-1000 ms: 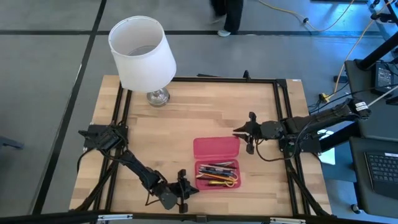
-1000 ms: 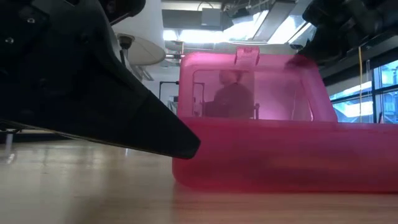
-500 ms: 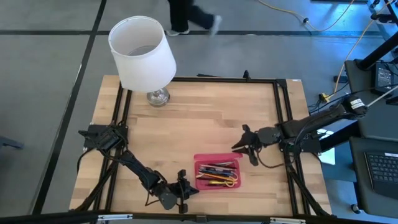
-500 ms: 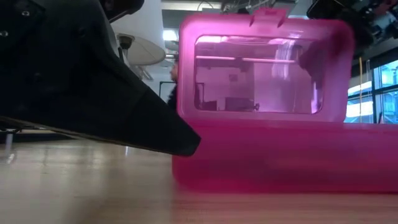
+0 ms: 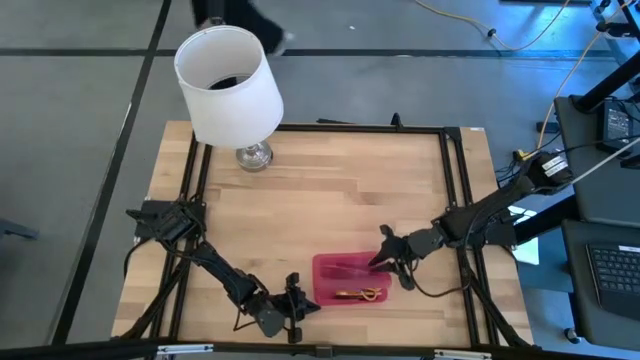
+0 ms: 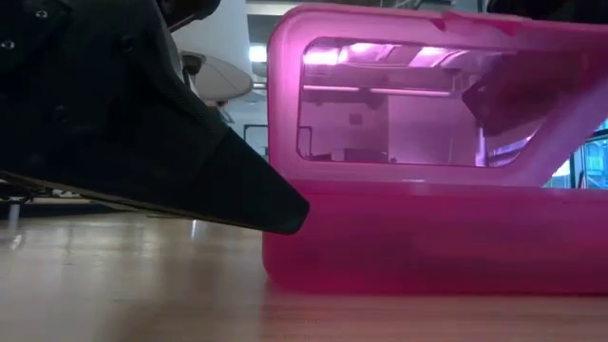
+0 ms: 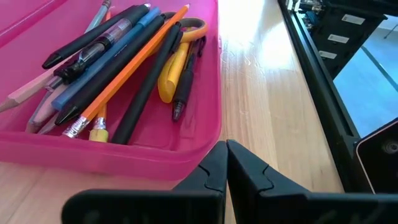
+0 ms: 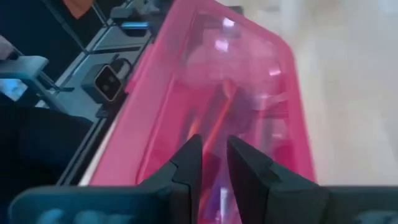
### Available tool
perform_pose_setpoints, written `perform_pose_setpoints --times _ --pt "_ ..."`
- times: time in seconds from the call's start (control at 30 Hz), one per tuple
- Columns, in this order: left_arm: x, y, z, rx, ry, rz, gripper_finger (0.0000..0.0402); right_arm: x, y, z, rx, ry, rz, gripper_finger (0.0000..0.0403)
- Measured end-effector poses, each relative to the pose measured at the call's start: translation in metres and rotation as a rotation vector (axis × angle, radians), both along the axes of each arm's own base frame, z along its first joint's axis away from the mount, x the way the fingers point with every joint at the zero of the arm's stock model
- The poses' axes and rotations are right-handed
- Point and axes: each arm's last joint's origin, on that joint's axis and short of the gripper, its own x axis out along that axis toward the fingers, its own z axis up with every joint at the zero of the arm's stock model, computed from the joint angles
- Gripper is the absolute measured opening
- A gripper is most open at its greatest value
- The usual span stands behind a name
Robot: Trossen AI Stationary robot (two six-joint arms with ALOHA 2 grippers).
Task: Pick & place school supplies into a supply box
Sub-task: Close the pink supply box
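- Supply box [image 5: 348,280]: a flat pink case near the front edge of the wooden counter [image 5: 330,190], with its hinged lid [image 5: 345,266] tilted partway down over the tray.
- Right gripper [image 5: 385,258] sits at the box's right side, level with the lid's edge. Its fingers are only slightly parted. It seems to be pressing the lid downward, but whether it actually pinches the lid cannot be told.
- In the right wrist view the pink lid fills the space just ahead of the fingers [image 8: 186,163], with pens showing faintly through the plastic.
- School supplies [image 7: 118,68] lie loose inside the box's tray: black pens, an orange pencil, a wood pencil, and yellow-handled scissors [image 7: 177,53]. All appear to be in, so closing the lid looks like the step in hand.
- Left gripper [image 5: 293,303] rests just left of the box, fingers closed and holding nothing, apparently waiting clear of the lid.
- White-shaded lamp [image 5: 228,85] stands well behind the box, at the counter's far left.
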Motion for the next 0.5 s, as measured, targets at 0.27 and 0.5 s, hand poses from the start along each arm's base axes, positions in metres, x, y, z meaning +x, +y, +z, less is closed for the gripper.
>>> perform_pose_setpoints --times 0.27,0.5 --pt "0.000 0.000 0.000 0.000 0.000 0.002 0.0003 0.007 0.019 -0.021 0.028 0.015 0.036 0.0078" --pt "0.000 -0.001 0.000 -0.021 0.019 -0.042 0.0001 0.019 0.027 -0.043 0.020 0.079 0.023 0.0078"
